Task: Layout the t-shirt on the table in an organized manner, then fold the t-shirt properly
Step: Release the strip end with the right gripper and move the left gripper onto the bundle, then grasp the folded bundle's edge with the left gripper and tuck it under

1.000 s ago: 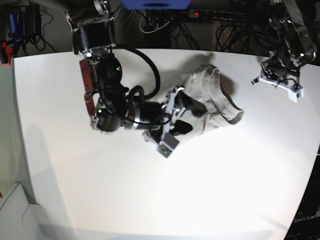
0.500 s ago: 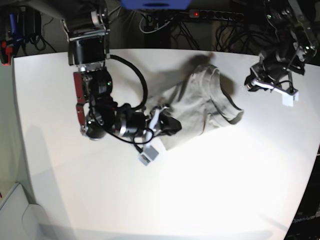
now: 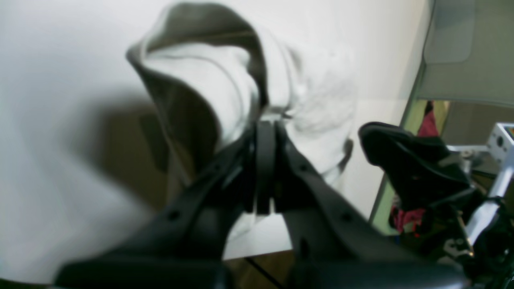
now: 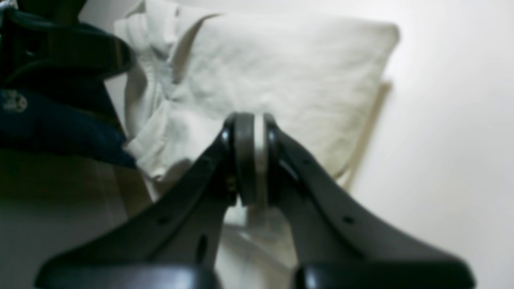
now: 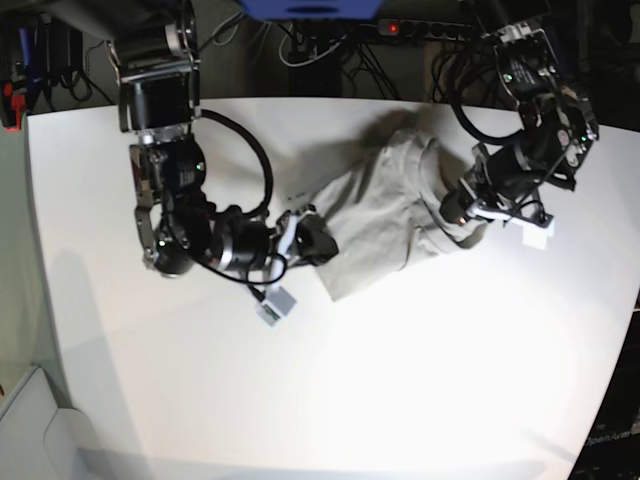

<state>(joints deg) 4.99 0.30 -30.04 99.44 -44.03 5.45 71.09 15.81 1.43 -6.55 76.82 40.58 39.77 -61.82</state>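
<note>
The light grey-beige t-shirt (image 5: 390,205) lies crumpled and stretched out on the white table (image 5: 400,380), right of centre toward the back. My right gripper (image 5: 313,240) is at the shirt's left end, shut on a thin edge of cloth; in the right wrist view a pale strip shows between its fingertips (image 4: 253,160), with the t-shirt (image 4: 281,72) spread beyond. My left gripper (image 5: 455,210) sits at the shirt's right side. In the left wrist view its jaws (image 3: 265,124) are pressed together, tips against a raised fold of the t-shirt (image 3: 200,80), with no cloth visibly between them.
A power strip (image 5: 430,30) with a red light and tangled cables run behind the table's back edge. A pale bin (image 5: 30,420) stands beyond the table's lower left corner. The table edge and dark gear (image 3: 405,160) show in the left wrist view.
My right gripper closed on the shirt's edge. My left arm swung in from the far right corner to the shirt's right side.
</note>
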